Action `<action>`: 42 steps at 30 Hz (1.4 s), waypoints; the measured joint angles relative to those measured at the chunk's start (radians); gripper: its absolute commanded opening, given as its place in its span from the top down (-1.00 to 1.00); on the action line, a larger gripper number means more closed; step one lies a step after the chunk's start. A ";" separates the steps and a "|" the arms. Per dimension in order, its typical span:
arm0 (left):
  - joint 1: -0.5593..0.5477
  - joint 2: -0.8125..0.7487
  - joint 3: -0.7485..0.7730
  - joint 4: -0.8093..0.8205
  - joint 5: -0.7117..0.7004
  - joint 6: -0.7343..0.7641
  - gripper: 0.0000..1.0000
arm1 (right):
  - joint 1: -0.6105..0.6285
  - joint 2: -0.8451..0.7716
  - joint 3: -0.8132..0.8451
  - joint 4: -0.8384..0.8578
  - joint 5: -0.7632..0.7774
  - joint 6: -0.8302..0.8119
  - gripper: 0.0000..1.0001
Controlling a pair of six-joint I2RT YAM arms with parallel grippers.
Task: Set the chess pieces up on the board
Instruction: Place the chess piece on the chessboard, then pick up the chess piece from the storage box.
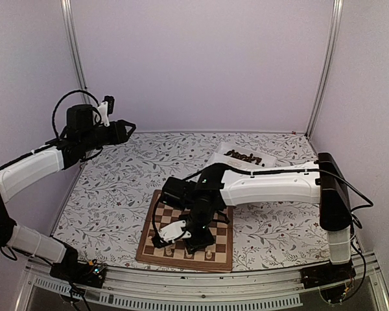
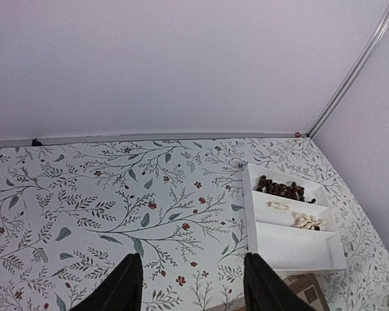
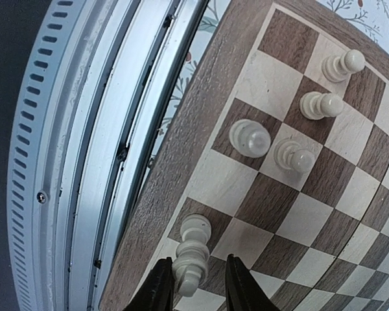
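The board (image 1: 157, 249) lies near the table's front edge, under my right gripper (image 1: 193, 241). In the right wrist view a tall pale chess piece (image 3: 193, 249) stands on a dark square by the board's border (image 3: 175, 168). My right gripper (image 3: 194, 285) straddles its top with the jaws slightly apart: the left finger is at the piece, and a gap shows beside the right finger. Several more pale pieces (image 3: 249, 138) stand on nearby squares. My left gripper (image 1: 128, 128) hangs high at the back left. It is open and empty (image 2: 193, 285).
A white three-compartment tray (image 2: 298, 249) at the back right holds dark pieces (image 2: 282, 189) and a few pale ones (image 2: 306, 221). A metal rail (image 3: 84, 162) runs along the table's near edge beside the board. Walls close in the floral-patterned table.
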 measured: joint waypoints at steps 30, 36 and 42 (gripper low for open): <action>-0.263 0.156 0.151 -0.037 0.106 0.162 0.02 | -0.756 -0.420 -0.184 0.267 -0.060 0.050 0.46; -0.319 0.222 0.171 -0.058 0.108 0.163 0.03 | -0.860 -0.263 -0.180 0.315 -0.122 0.126 0.60; -0.334 0.303 0.214 -0.068 0.125 0.161 0.03 | -0.929 -0.095 -0.159 0.330 -0.134 0.232 0.58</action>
